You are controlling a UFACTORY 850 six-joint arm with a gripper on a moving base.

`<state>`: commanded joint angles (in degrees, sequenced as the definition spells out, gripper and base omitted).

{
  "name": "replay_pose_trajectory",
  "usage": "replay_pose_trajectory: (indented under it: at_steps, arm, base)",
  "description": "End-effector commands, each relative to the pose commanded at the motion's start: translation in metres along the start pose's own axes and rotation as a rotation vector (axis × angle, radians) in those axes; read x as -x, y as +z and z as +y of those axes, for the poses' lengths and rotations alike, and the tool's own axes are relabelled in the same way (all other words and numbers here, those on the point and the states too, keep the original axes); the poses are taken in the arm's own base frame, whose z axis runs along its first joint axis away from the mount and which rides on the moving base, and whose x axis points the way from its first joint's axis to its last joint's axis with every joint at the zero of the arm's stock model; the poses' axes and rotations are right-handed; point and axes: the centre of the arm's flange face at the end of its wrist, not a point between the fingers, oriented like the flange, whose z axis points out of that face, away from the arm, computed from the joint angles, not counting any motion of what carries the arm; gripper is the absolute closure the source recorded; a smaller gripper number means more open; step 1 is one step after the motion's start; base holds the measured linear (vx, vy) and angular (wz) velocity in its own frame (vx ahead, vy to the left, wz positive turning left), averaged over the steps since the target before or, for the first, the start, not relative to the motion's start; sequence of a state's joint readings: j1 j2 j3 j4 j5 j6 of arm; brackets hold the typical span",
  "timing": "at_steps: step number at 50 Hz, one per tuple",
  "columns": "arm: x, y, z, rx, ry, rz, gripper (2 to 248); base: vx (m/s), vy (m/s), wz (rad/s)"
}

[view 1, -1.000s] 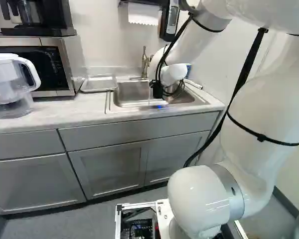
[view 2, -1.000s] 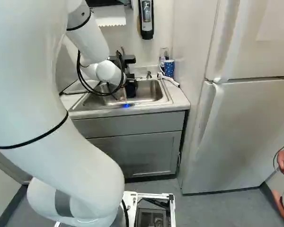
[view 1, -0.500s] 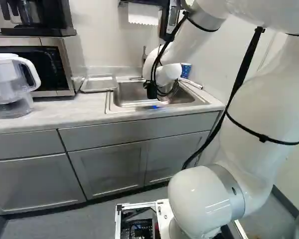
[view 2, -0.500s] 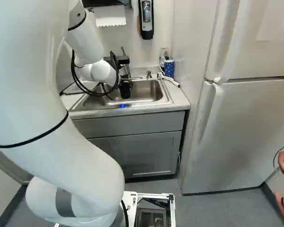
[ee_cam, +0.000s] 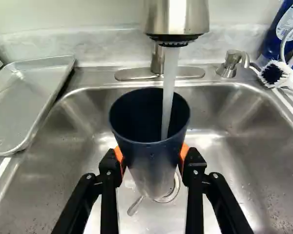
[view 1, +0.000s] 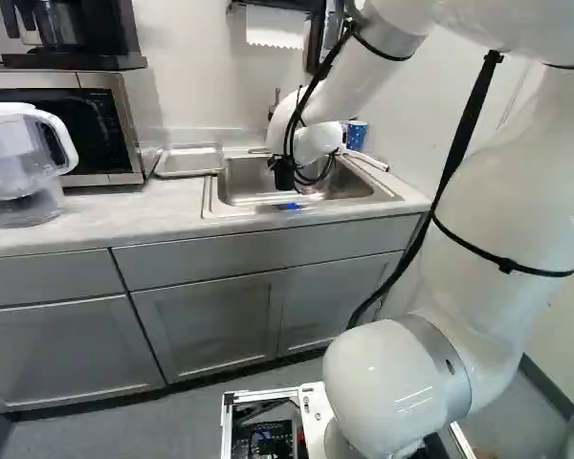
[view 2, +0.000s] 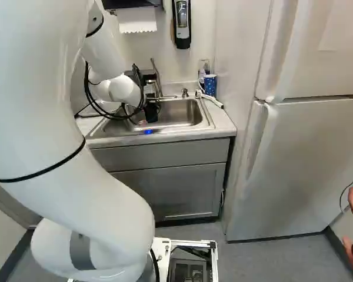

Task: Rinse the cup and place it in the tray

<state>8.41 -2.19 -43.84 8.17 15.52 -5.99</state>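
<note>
1. Well, we have the gripper (view 2: pixel 149 107) over the sink (ee_cam: pixel 244 190), and its two fingers pinch the dark blue cup (ee_cam: pixel 146 163) between them, with the orange pads (ee_cam: pixel 184 152) pressed in from opposite sides.
2. We hold the cup mouth up, beneath the faucet (ee_cam: pixel 177 20), and a stream of water (ee_cam: pixel 169 83) runs down into it.
3. Below the cup, we see a round metal ring (ee_cam: pixel 174 195) at the bottom of the sink, partly hidden by the cup.
4. We have the shallow metal tray (view 1: pixel 189 160) on the counter (view 1: pixel 115 216), just beside the sink; the cup is apart from it, still in our grip.
5. At the sink's far corner, on the side away from the tray, we see a white brush with dark inner bristles (ee_cam: pixel 275 74), and near it a blue bottle (ee_cam: pixel 279 31).
6. In the right base view, we find a patterned blue cup (view 2: pixel 210 84) behind the sink's corner, and a refrigerator (view 2: pixel 300 170) at the right.
7. At the left of the left base view, we see a clear pitcher (view 1: pixel 11 163) in front of a microwave (view 1: pixel 100 134).
</note>
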Motion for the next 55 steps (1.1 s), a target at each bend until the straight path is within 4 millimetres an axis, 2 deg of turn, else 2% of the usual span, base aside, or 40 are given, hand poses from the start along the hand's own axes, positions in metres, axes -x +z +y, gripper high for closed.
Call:
replay_pose_trajectory:
  at_steps: [23, 55]
  arm:
    - [-0.001, 0.001, 0.014, 0.024, 0.015, 0.000, 127]
    - [-0.001, 0.001, 0.014, 0.024, 0.015, 0.000, 127]
  base:
    - [0.000, 0.000, 0.000]
    - [0.000, 0.000, 0.000]
